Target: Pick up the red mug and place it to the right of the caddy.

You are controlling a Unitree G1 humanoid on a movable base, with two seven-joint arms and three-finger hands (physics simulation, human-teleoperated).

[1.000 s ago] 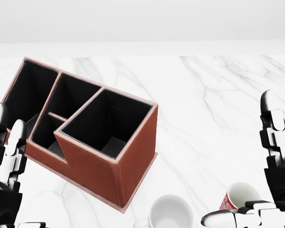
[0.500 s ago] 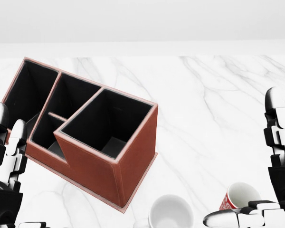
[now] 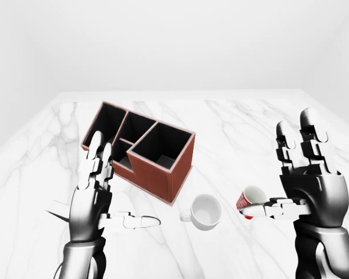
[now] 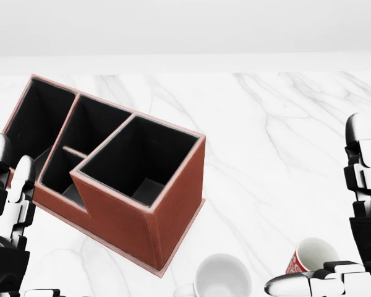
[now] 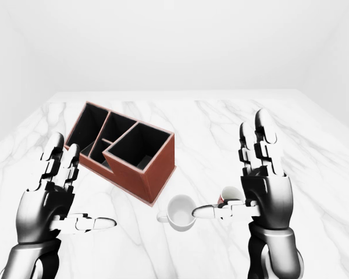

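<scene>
White marble tabletop (image 3: pixel 232 122) under plain pale walls fills all three views. Nothing of the task is done yet: the red mug (image 3: pixel 250 199) rests on the marble, tipped with its white mouth toward the upper right, low and right of the caddy (image 3: pixel 141 149) but not yet grasped or deliberately placed. A white mug (image 3: pixel 205 211) stands between it and the caddy's near corner.

Your right hand (image 3: pixel 309 185) is raised palm-inward, two fingers (image 3: pixel 311 139) pointing straight up and the thumb stretched horizontally leftward, its tip lying across the red mug's lower edge as seen in the left-eye view; whether it touches cannot be told. It is spread wide and grips nothing.

Your left hand (image 3: pixel 96 192) mirrors this to the left of the caddy, fingers up, thumb extended rightward, likewise empty.

What remains, by judgement: close around the red mug, lift it, and set it upright right of the caddy.
</scene>
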